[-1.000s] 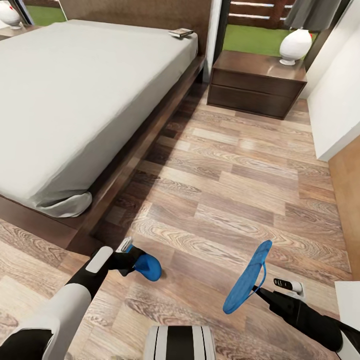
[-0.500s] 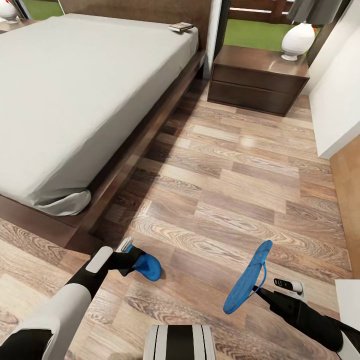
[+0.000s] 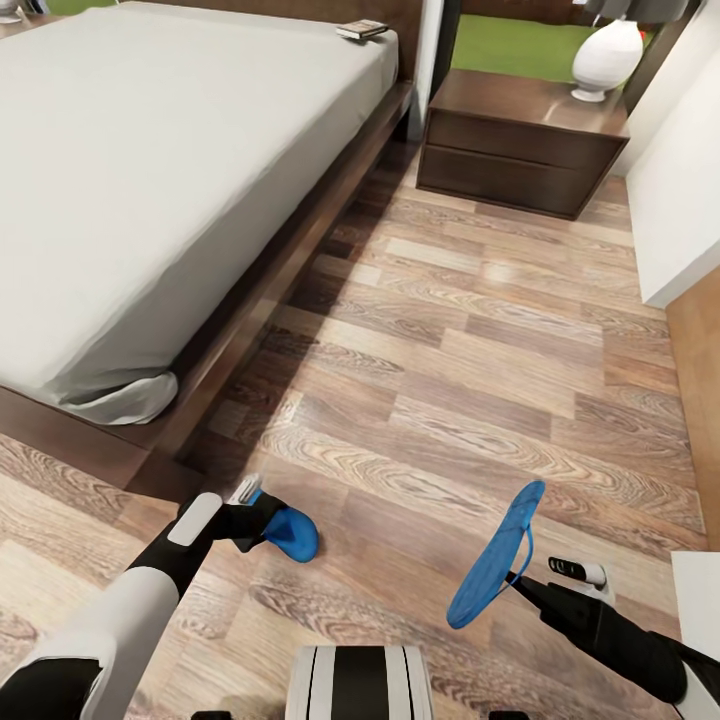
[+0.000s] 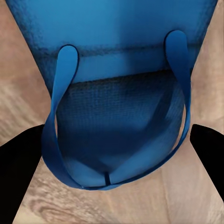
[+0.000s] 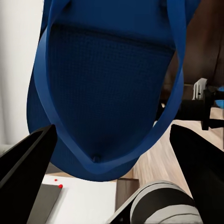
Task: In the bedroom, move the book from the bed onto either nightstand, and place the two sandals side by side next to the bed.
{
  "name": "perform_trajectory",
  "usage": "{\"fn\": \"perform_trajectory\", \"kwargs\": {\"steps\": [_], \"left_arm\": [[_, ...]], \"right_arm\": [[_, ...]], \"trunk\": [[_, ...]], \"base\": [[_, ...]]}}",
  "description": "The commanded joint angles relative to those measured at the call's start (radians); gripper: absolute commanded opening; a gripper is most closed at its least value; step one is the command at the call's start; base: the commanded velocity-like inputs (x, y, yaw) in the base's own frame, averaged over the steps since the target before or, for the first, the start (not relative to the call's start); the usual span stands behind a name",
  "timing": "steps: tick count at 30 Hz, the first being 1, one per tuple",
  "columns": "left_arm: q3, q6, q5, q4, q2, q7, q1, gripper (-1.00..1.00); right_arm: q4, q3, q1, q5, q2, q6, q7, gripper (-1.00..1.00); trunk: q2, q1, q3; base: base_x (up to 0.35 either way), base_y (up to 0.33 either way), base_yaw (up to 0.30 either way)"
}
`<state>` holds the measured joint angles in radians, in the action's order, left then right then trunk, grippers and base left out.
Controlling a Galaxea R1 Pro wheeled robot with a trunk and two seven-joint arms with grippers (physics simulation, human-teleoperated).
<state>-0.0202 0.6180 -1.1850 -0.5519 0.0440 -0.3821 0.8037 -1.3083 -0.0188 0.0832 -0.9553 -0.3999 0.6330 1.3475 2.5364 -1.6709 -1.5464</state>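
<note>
We see bright, even daylight over the mattress (image 3: 150,180), and a dark shadow along the bed frame (image 3: 290,270) onto the plank floor (image 3: 480,370). Lines bow towards the head view's edges. Up close, the sandal (image 4: 116,116) looks grainy and soft.

White rounded lamp (image 3: 607,60) at far right. Green lawn (image 3: 510,45) visible through the far window. White wall (image 3: 680,180) along the right side, with an orange-brown panel (image 3: 695,400) nearer.
</note>
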Motion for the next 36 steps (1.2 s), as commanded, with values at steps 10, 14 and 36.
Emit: {"fn": "perform_trajectory", "kwargs": {"steps": [10,14,36], "left_arm": [[-0.003,0.000,-0.012,-0.002,0.002,-0.009,0.000,-1.00],[-0.003,0.000,-0.012,-0.002,0.002,-0.009,0.000,-1.00],[-0.003,0.002,-0.013,-0.002,0.002,-0.009,0.000,-1.00]], "right_arm": [[0.002,0.000,0.000,-0.005,-0.006,0.010,0.001,-1.00],[0.003,0.000,0.000,-0.005,-0.007,0.010,0.001,-1.00],[0.003,0.000,0.000,-0.005,-0.007,0.010,0.001,-1.00]], "trunk": [[0.001,-0.001,-0.012],[0.001,-0.001,-0.012],[0.001,-0.002,-0.020]], "base": [[0.000,0.000,0.000],[0.000,0.000,0.000],[0.000,0.000,0.000]]}}
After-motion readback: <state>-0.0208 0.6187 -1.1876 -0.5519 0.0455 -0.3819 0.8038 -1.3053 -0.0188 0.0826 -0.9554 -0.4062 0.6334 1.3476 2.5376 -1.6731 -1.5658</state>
